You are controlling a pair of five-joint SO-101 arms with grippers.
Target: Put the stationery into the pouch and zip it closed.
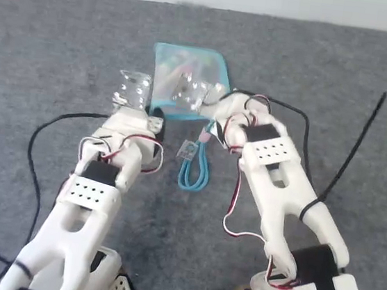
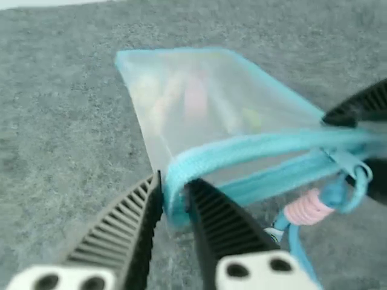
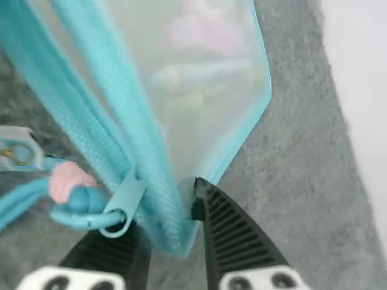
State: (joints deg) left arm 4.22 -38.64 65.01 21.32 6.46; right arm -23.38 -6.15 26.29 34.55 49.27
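Note:
The translucent pouch (image 1: 187, 78) with teal trim is held up over the grey carpet at the far middle, with coloured stationery (image 2: 187, 99) blurred inside it. My left gripper (image 2: 174, 187) is slightly open around one end of its teal zipper edge (image 2: 254, 148). My right gripper (image 3: 166, 211) is shut on the other end of the pouch (image 3: 199, 78), right beside the zipper pull (image 3: 121, 202). From the pull hangs a teal cord with a pink bead (image 3: 66, 181). In the high view the left gripper (image 1: 145, 104) and the right gripper (image 1: 206, 97) flank the pouch's near edge.
The teal cord loop (image 1: 194, 169) and a small tag (image 1: 187, 150) trail on the carpet between the two arms. Black cables (image 1: 34, 162) run along both sides. Grey carpet (image 1: 51, 45) spreads open around the pouch.

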